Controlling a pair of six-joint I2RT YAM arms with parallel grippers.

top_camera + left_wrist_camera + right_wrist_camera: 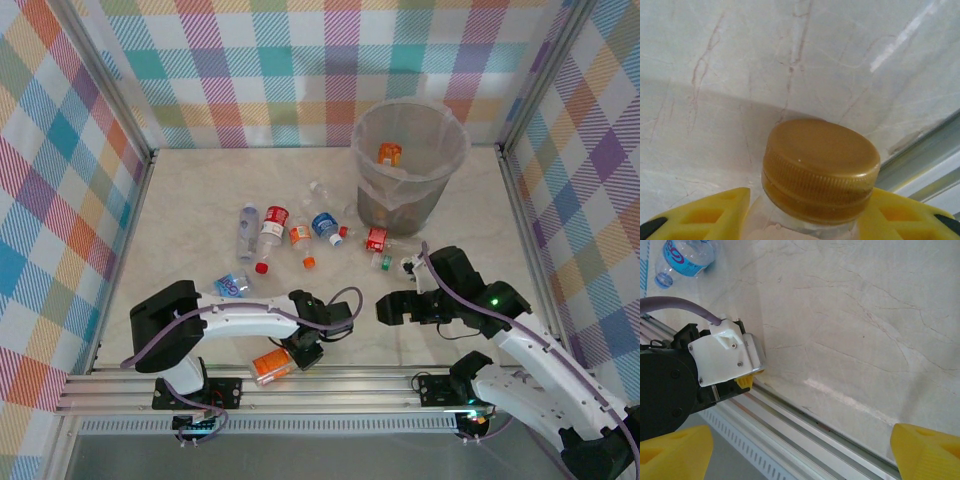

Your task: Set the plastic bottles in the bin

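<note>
One orange bottle (271, 366) lies at the near edge of the table (200, 190), just beside the metal rail (380, 375). The left gripper (303, 352) is clamped on its neck. In the left wrist view the yellow fingers (705, 215) press in from both sides right under the gold cap (820, 167). The right gripper (800, 450) hangs with jaws wide and nothing between them. Several loose bottles (272, 226) lie scattered between the arms and the bin (362, 150), which stands a little right of centre with another bottle (388, 153) inside. A neck grip probably lets the body swing. The lift likely wants to be slow and straight up off the rail, then high over the loose bottles and past the bin's rim before letting go.
</note>
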